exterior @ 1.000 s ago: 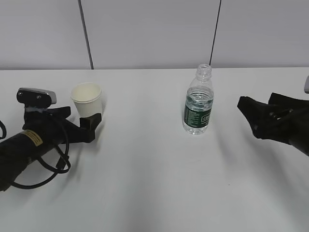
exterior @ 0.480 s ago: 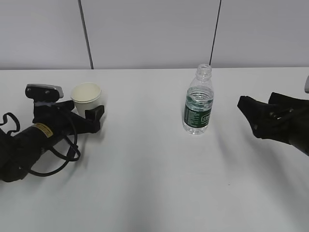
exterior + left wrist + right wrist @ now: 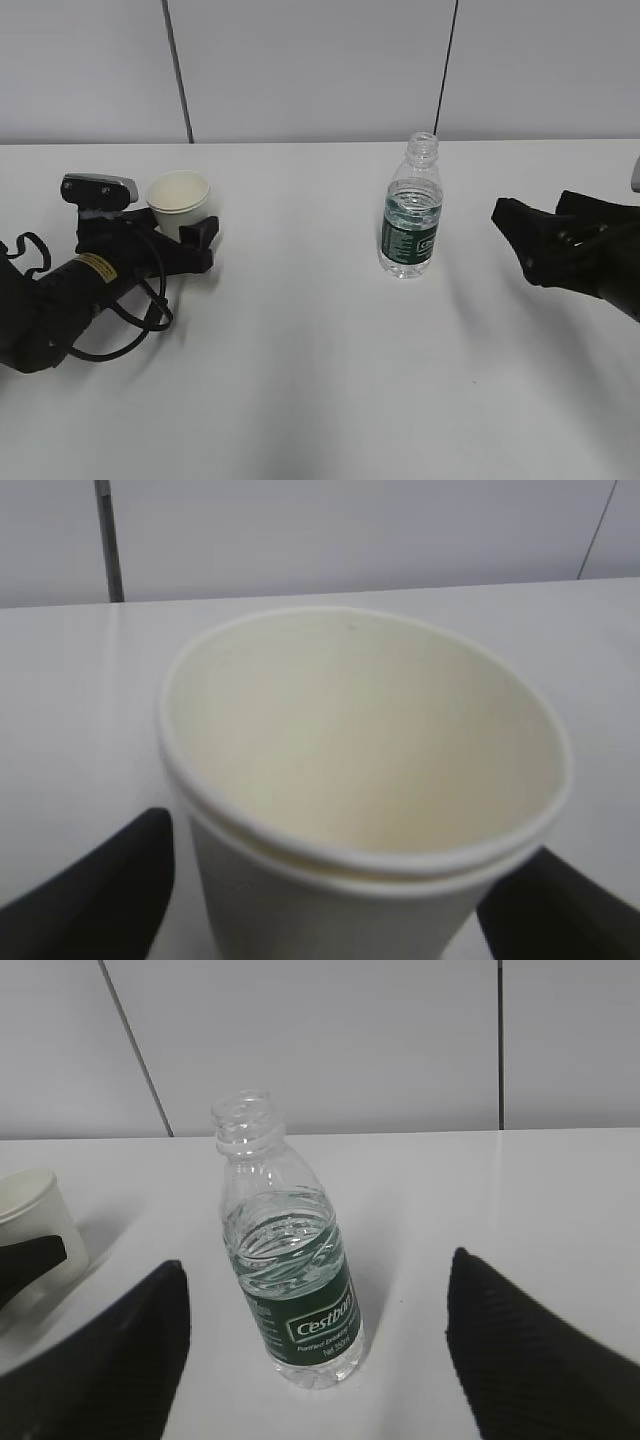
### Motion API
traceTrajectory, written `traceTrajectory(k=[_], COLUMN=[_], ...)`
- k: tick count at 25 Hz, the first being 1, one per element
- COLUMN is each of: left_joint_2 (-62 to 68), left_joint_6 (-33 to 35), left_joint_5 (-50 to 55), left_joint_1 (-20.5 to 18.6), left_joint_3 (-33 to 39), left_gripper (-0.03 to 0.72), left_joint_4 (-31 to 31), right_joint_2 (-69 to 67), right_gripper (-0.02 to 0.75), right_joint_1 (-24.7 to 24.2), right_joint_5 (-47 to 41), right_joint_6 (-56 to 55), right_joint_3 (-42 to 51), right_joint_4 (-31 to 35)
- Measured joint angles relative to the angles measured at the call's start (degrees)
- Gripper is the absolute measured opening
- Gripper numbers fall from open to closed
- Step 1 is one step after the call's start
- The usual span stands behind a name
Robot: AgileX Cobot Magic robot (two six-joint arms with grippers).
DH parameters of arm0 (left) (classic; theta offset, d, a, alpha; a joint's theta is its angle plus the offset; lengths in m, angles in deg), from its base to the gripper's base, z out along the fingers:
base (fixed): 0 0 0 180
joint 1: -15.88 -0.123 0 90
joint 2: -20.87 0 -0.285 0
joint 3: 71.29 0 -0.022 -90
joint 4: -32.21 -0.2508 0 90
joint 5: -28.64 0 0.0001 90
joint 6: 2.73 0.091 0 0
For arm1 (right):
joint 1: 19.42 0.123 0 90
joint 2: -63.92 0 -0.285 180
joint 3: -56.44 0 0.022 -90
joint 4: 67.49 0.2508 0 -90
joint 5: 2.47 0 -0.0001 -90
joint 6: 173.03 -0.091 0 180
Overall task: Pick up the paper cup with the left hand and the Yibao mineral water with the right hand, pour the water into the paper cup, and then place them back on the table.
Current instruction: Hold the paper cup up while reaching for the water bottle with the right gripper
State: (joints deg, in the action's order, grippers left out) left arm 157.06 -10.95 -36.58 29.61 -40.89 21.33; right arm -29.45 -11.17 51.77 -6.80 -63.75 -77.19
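The white paper cup (image 3: pixel 180 200) stands upright on the table (image 3: pixel 320 380) at the left. My left gripper (image 3: pixel 186 228) is open and straddles it. In the left wrist view the cup (image 3: pixel 360 780) fills the space between the two black fingers (image 3: pixel 90 890), with a thin gap on the left side. The Yibao mineral water (image 3: pixel 411 225), uncapped and about half full, stands upright at the centre. My right gripper (image 3: pixel 530 215) hovers open to its right, well apart from it. In the right wrist view the bottle (image 3: pixel 290 1280) stands ahead, between the spread fingers (image 3: pixel 540 1360).
Grey wall panels (image 3: pixel 300 70) rise right behind the table's far edge. Black cables (image 3: pixel 120 335) loop off the left arm onto the table. White tabletop runs between cup and bottle and across the front.
The left arm has slid forward and right, bringing its fingers around the cup. The right arm, the bottle and the cup have stayed in place.
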Motion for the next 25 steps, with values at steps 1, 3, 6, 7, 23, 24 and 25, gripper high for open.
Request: traceTrajectory(k=[1, 3, 6, 7, 23, 24, 25], left_joint_2=[0.0, 0.0, 0.0, 0.0, 0.0, 0.0, 0.0], left_joint_6=[0.0, 0.0, 0.0, 0.0, 0.0, 0.0, 0.0], left_joint_5=[0.0, 0.0, 0.0, 0.0, 0.0, 0.0, 0.0], left_joint_1=[0.0, 0.0, 0.0, 0.0, 0.0, 0.0, 0.0], left_joint_3=[0.0, 0.0, 0.0, 0.0, -0.2, -0.2, -0.2], left_gripper=[0.544, 0.519, 0.477, 0.466, 0.438, 0.438, 0.437], left_joint_4=[0.0, 0.0, 0.0, 0.0, -3.6, -3.7, -3.7], right_joint_2=[0.0, 0.0, 0.0, 0.0, -13.1, -14.8, -16.3], right_gripper=[0.592, 0.592, 0.592, 0.592, 0.591, 0.591, 0.591], right_joint_1=[0.0, 0.0, 0.0, 0.0, 0.0, 0.0, 0.0], right_joint_5=[0.0, 0.0, 0.0, 0.1, 10.4, 10.7, 10.7], right_joint_6=[0.0, 0.0, 0.0, 0.0, 5.2, 5.5, 5.6], right_joint_3=[0.0, 0.0, 0.0, 0.0, -1.2, -1.8, -2.3], right_joint_4=[0.0, 0.0, 0.0, 0.0, -0.1, -0.4, -0.7])
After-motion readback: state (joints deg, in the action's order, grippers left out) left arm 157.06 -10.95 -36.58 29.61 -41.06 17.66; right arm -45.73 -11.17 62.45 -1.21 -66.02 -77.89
